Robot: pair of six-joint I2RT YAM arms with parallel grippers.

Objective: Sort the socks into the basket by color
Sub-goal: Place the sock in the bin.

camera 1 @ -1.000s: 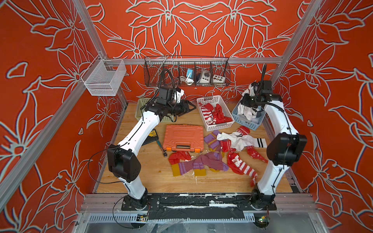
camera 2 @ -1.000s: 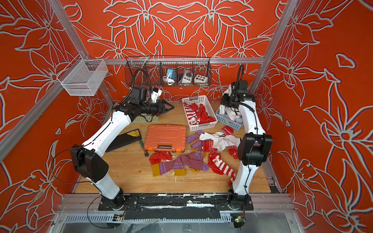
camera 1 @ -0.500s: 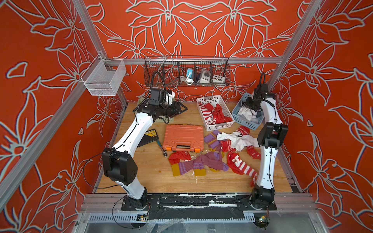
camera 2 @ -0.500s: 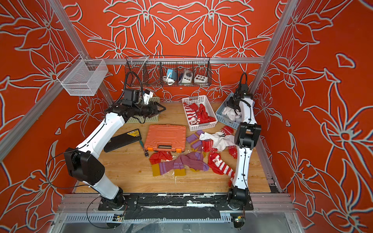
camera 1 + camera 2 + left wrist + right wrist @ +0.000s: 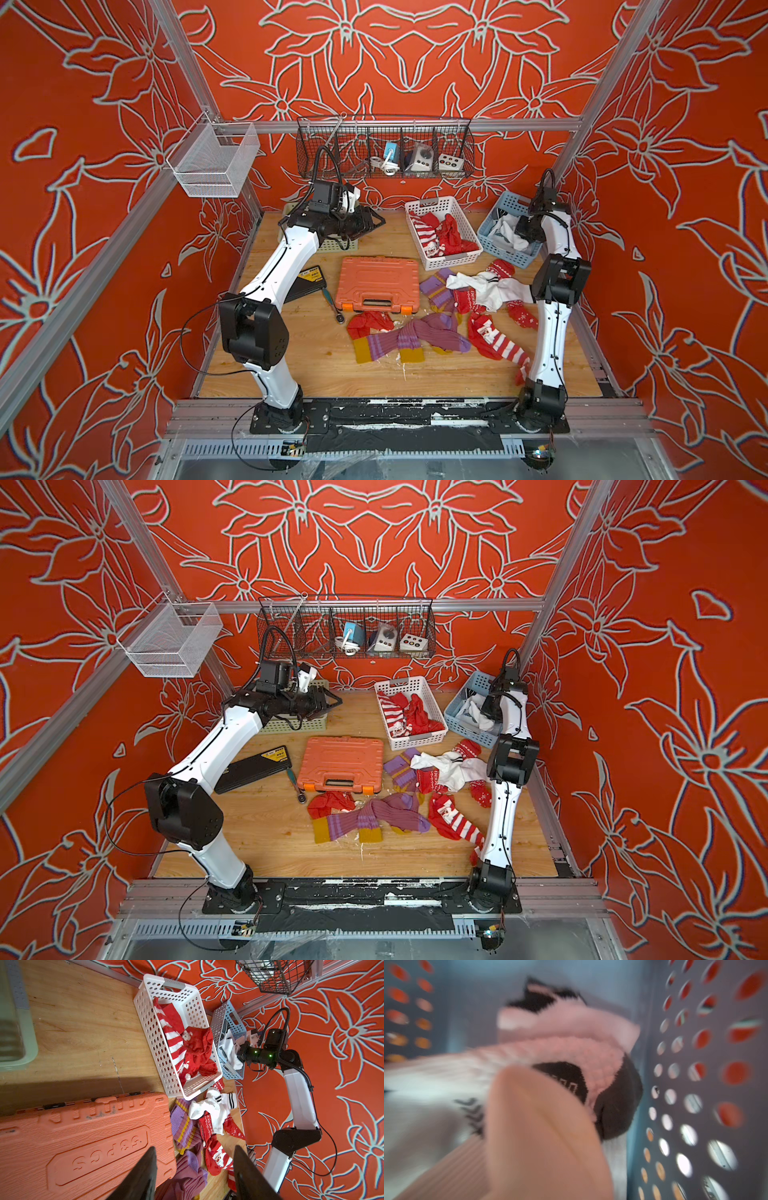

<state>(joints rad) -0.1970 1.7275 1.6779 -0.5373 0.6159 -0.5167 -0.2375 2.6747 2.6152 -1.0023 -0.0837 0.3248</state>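
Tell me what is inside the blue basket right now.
White socks with black marks lie in the blue basket, and the right gripper, shut, reaches down among them. The basket floor and anything beneath the socks are covered.

Walls [image 5: 415, 62]: orange-red, with pale grey flower outlines. Desk [image 5: 332, 374]: light wood grain. Tool case [image 5: 378, 278]: orange. Along the desk's far edge: green basket [image 5: 299, 726], pale; white basket [image 5: 449, 262], grey handles; blue basket [image 5: 509, 257], pale. Red socks [image 5: 424, 232]: white stripes or snowflakes. Purple socks [image 5: 415, 338]: lilac bands, mustard cuffs. White socks [image 5: 486, 286]: black stripes and marks. Arms [image 5: 286, 266]: white, black joints. Wire rack [image 5: 332, 145]: black.
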